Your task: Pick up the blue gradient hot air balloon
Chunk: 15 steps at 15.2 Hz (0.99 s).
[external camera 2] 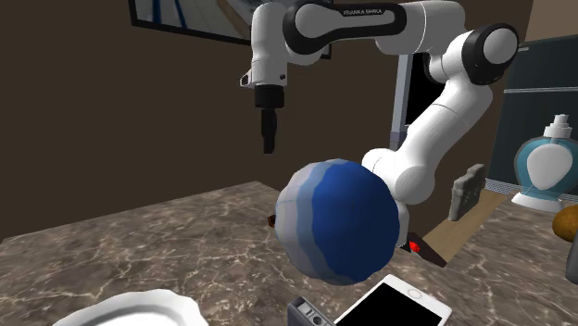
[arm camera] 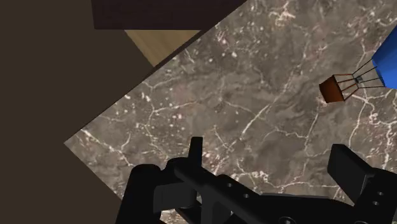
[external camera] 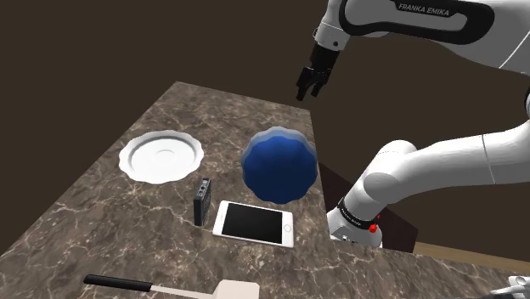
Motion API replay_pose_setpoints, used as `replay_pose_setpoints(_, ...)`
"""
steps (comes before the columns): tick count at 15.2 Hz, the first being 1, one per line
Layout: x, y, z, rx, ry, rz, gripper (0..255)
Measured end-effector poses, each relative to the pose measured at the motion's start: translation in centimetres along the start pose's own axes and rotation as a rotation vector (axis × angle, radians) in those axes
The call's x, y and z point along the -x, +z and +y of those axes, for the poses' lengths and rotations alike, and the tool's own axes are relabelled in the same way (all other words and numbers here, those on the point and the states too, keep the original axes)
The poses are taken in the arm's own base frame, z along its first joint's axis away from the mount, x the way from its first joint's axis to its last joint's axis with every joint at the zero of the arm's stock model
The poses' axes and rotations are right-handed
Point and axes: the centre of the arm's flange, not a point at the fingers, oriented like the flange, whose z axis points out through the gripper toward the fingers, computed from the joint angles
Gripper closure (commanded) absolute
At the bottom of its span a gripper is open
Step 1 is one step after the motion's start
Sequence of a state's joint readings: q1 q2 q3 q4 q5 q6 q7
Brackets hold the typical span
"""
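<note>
- Shoulder view: the hot air balloon (external camera: 280, 166) lies on its side on the marble table (external camera: 102, 212), near the edge closest to the arm's stand. Its deep blue crown is turned toward the camera.
- Its long axis runs roughly from 6 to 12 o'clock in this view, crown at 6. The pale end of the gradient shows as a thin rim at 12 o'clock.
- In the second exterior view the axis reads more plainly. The small brown basket (external camera 2: 270, 220) sits at 9 o'clock of the envelope (external camera 2: 343, 222), next to the whitish end, and the blue crown bulges toward 3 o'clock.
- The wrist view shows the basket on thin cords leading to a corner of blue envelope. It lies ahead of the gripper (arm camera: 273, 159) and outside the gap, off to one finger's side.
- The fingers (arm camera: 348, 167) stand spread apart with only bare marble between them; nothing is held.
- In the shoulder view the gripper hangs high at 1 o'clock of the balloon, well apart from it and near the table's far edge. My judgement is that the coming move goes down and toward 7 o'clock.
- Around the balloon in the shoulder view are a phone (external camera: 253, 223) at 7 o'clock, a dark box (external camera: 202, 201) at 8 o'clock and a white plate (external camera: 161, 157) at 9 o'clock.
</note>
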<state>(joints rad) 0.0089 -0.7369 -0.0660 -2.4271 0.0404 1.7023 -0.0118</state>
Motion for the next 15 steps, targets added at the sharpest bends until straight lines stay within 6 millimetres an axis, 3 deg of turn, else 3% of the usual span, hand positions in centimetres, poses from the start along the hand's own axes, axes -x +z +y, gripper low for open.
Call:
replay_pose_setpoints(3, 0.2, 1.0, -0.8, -0.011, 0.081, -0.027, 0)
replay_pose_setpoints(9, 1.0, 5.6, -5.3, -0.062, 0.496, -0.155, 0)
replay_pose_setpoints(15, 0.3, 10.1, -9.6, -0.109, 0.897, -0.279, 0)
